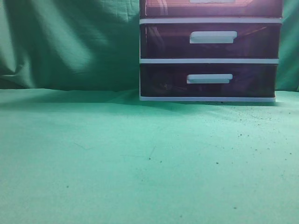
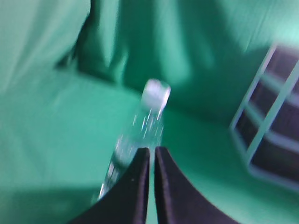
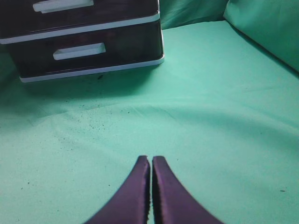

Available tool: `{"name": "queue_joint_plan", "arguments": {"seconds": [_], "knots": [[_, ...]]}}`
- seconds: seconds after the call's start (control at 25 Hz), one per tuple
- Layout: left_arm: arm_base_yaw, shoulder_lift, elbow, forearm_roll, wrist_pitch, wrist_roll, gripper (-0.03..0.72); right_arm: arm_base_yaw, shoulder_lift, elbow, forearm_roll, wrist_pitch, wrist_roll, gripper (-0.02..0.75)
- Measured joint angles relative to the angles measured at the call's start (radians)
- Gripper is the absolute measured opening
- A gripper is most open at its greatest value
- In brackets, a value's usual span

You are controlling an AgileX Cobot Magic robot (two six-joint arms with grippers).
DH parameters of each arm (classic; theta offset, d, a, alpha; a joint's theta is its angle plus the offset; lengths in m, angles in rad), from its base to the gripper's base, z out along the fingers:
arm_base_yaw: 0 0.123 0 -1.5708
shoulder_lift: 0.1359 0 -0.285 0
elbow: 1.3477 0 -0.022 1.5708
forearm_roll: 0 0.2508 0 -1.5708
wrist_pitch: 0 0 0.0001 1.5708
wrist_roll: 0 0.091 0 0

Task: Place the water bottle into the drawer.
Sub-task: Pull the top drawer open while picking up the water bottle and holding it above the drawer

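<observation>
A clear water bottle [image 2: 140, 126] with a pale cap shows, blurred, only in the left wrist view, with its cap pointing away. It seems to lie on the green cloth. My left gripper [image 2: 152, 151] is shut, and its tips are over the bottle's lower part; the jaws hold nothing. The dark drawer unit [image 1: 210, 51] with white frames and handles stands at the back right, with all visible drawers closed. It also shows in the left wrist view [image 2: 275, 126] and the right wrist view [image 3: 84, 42]. My right gripper [image 3: 151, 161] is shut and empty above the cloth. Neither gripper shows in the exterior view.
Green cloth [image 1: 117, 158] covers the table and hangs as a backdrop [image 1: 70, 42] behind it. Small dark specks lie on the cloth in front of the drawer unit.
</observation>
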Motion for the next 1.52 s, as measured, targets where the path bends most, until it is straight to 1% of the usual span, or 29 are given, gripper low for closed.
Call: {"name": "queue_joint_plan", "arguments": {"seconds": [0.04,0.08,0.12,0.28,0.32,0.36,0.44,0.52,0.6,0.72,0.8,0.96,1.12,1.16,1.2,1.24,1.32,1.44,1.48,1.52], "knots": [[0.0,0.0,0.0,0.003,-0.058,0.006,0.0,0.0,0.0,0.0,0.0,0.0,0.0,0.0],[0.0,0.0,0.0,0.003,-0.058,0.006,0.0,0.0,0.0,0.0,0.0,0.0,0.0,0.0],[0.0,0.0,0.0,0.017,-0.201,0.018,0.0,0.0,0.0,0.0,0.0,0.0,0.0,0.0],[0.0,0.0,0.0,0.052,-0.45,0.043,0.0,0.0,0.0,0.0,0.0,0.0,0.0,0.0],[0.0,0.0,0.0,0.057,-0.487,0.047,0.0,0.0,0.0,0.0,0.0,0.0,0.0,0.0],[0.0,0.0,-0.013,0.061,-0.479,0.05,0.0,0.0,0.0,0.0,0.0,0.0,0.0,0.0],[0.0,0.003,-0.082,0.09,-0.322,0.024,0.0,0.0,0.0,0.0,0.0,0.0,0.0,0.0],[0.0,0.044,-0.192,0.113,-0.121,-0.02,0.0,0.0,0.0,0.0,0.0,0.0,0.0,0.0],[0.0,0.113,-0.292,0.12,0.079,-0.032,0.0,0.0,0.0,0.0,0.0,0.0,0.0,0.0],[0.0,0.229,-0.407,0.13,0.324,-0.012,0.0,0.0,0.0,0.0,0.0,0.0,0.0,0.0],[0.0,0.317,-0.471,0.122,0.425,0.026,0.0,0.0,0.0,0.0,0.0,0.0,0.0,0.0],[0.0,0.434,-0.533,0.068,0.45,0.054,0.0,0.0,0.0,0.0,0.0,0.0,0.0,0.0],[0.0,0.493,-0.539,0.002,0.456,0.074,0.0,0.0,0.0,0.0,0.0,0.0,0.0,0.0],[0.0,0.493,-0.539,0.002,0.456,0.074,0.0,0.0,0.0,0.0,0.0,0.0,0.0,0.0],[0.0,0.531,-0.547,-0.029,0.471,0.103,0.0,0.0,0.0,0.0,0.0,0.0,0.0,0.0],[0.0,0.61,-0.565,-0.075,0.519,0.193,0.0,0.0,0.0,0.0,0.0,0.0,0.0,0.0],[0.0,0.707,-0.588,-0.116,0.569,0.27,0.0,0.0,0.0,0.0,0.0,0.0,0.0,0.0],[0.0,0.821,-0.627,-0.152,0.595,0.305,0.136,0.0,0.0,0.0,0.0,0.0,0.0,0.0],[0.0,0.857,-0.642,-0.156,0.595,0.31,0.208,0.0,0.0,0.0,0.0,0.0,0.0,0.0],[0.0,0.89,-0.657,-0.155,0.591,0.315,0.298,0.0,0.0,0.0,0.0,0.0,0.0,0.0]]}}
